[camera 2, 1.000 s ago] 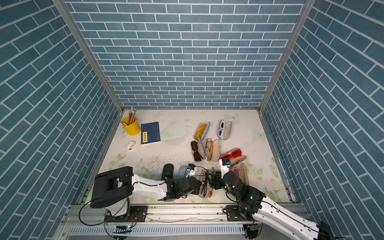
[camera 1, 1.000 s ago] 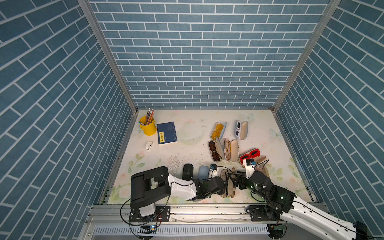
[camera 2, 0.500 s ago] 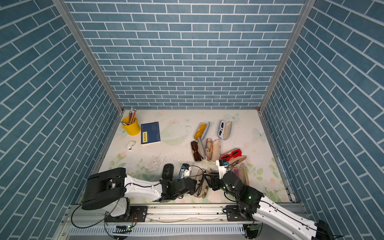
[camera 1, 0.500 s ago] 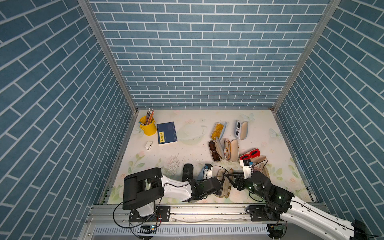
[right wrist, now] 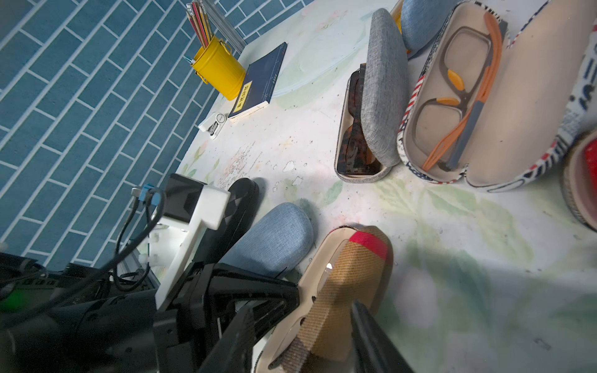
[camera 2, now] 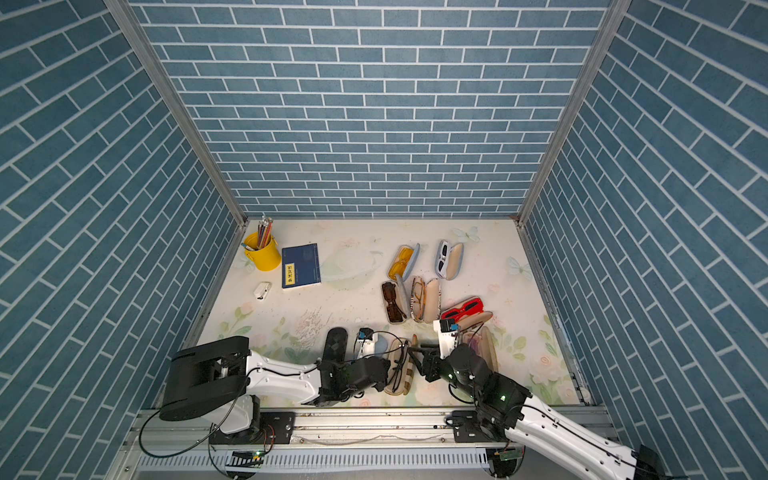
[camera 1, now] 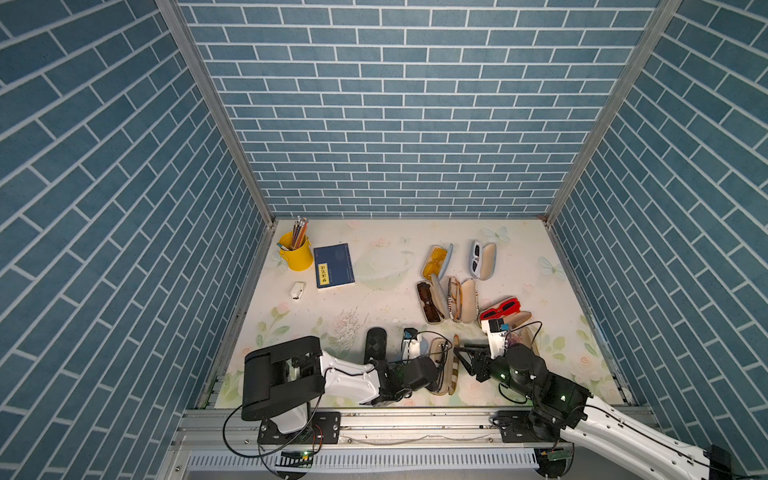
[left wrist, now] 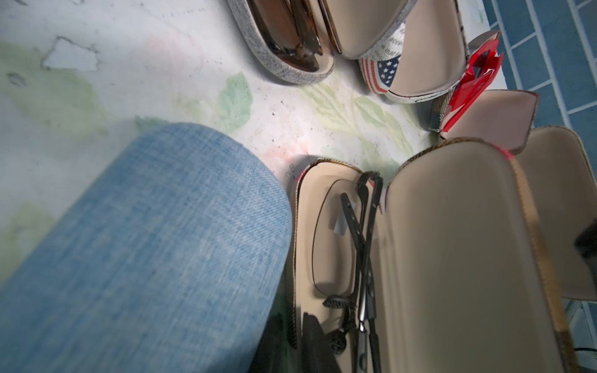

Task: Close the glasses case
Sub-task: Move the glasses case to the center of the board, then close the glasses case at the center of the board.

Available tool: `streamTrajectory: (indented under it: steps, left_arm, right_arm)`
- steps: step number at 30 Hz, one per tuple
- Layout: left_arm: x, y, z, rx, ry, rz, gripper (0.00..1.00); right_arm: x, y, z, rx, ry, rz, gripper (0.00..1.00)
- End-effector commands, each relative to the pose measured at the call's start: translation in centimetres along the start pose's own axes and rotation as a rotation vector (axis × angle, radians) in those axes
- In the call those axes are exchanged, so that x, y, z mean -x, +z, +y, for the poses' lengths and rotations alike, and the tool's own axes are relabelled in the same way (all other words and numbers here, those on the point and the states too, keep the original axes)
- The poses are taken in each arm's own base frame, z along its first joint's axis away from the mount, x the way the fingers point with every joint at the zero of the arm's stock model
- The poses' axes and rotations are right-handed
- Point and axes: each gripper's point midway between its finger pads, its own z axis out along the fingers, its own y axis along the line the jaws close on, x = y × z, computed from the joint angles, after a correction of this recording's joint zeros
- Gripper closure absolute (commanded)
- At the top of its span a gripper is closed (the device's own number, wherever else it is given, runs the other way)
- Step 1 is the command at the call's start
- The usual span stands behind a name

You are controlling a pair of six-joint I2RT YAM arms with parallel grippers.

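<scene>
The worktop [camera 1: 382,291] carries a spread of open cases through its right half. Yours, the tan plaid glasses case [camera 1: 444,365], lies at lower centre in both top views, just right of a shut blue denim case [left wrist: 145,252]. Its lid [right wrist: 342,284] stands roughly half raised, neither flat open nor down. Black wire glasses [left wrist: 355,245] sit folded in the tray.

Your left claw [camera 1: 434,376] reaches in from the lower left. In the left wrist view its dark fingers sit either side of the tray's near wall, so it looks nipped together on that rim, steadying the case.

Your right claw [camera 1: 463,361] comes from the lower right with its jaws apart, and one finger [right wrist: 368,326] rests against the lid's outer plaid face.

I judge you are mid-close, with the lid being tipped over. Next, press the lid leftward and down onto the tray until it seats, while the left grip holds the tray. Check that the glasses' arms lie below the rim first.
</scene>
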Motion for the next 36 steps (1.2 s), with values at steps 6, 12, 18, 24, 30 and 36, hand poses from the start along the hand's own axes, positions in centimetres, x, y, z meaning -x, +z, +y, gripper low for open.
streamTrajectory:
  steps: [6, 12, 18, 24, 30, 36]
  left_arm:
    - [0.2, -0.1, 1.2, 0.028, -0.015, -0.021, 0.84]
    - [0.0, 0.0, 1.4, 0.023, -0.021, -0.021, 0.84]
    - [-0.2, 0.0, 1.4, 0.020, -0.018, -0.019, 0.84]
    - [-0.2, 0.1, 1.2, 0.016, -0.046, -0.020, 0.84]
    - [-0.3, 0.0, 1.1, 0.010, -0.049, -0.020, 0.85]
    - [-0.4, 0.0, 0.9, 0.002, -0.049, -0.020, 0.86]
  right_arm:
    - [-1.3, 0.3, -0.1, 0.019, 0.025, 0.041, 0.61]
    - [-2.0, 0.7, 0.0, 0.052, 0.044, 0.054, 0.68]
    - [-2.9, 1.0, -0.2, 0.058, 0.049, 0.070, 0.69]
    - [-3.2, 1.2, 0.0, 0.060, 0.044, 0.081, 0.70]
    - [-3.6, 1.7, 0.2, 0.067, 0.038, 0.089, 0.70]
    - [-3.8, 2.0, 0.5, 0.067, 0.028, 0.097, 0.70]
